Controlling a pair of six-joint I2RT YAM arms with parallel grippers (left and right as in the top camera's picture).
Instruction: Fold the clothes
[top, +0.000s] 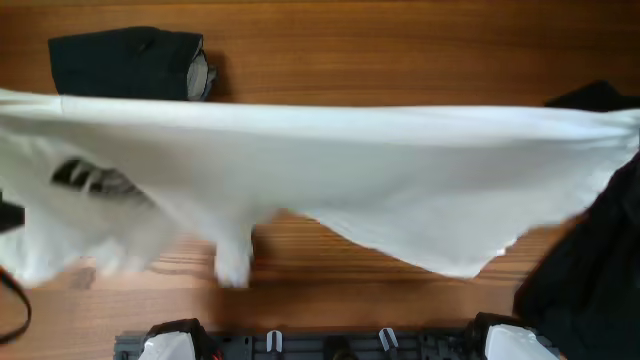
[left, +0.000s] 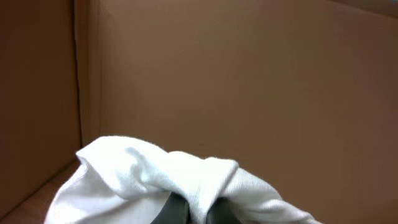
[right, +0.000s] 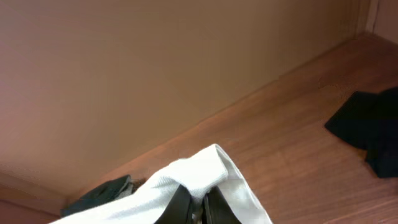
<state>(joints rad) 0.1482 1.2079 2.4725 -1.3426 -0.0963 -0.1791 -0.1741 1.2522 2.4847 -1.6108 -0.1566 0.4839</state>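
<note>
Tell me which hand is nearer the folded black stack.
Left. The left hand pinches the shirt at the end near the stack; the right hand pinches the opposite end, far across the table.

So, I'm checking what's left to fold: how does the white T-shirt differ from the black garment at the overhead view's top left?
The white T-shirt is stretched out unfolded between the left gripper and right gripper; the folded black garment lies as a compact bundle. The white T-shirt spans the overhead view; the folded black garment fills one corner. Both are fabric.
</note>
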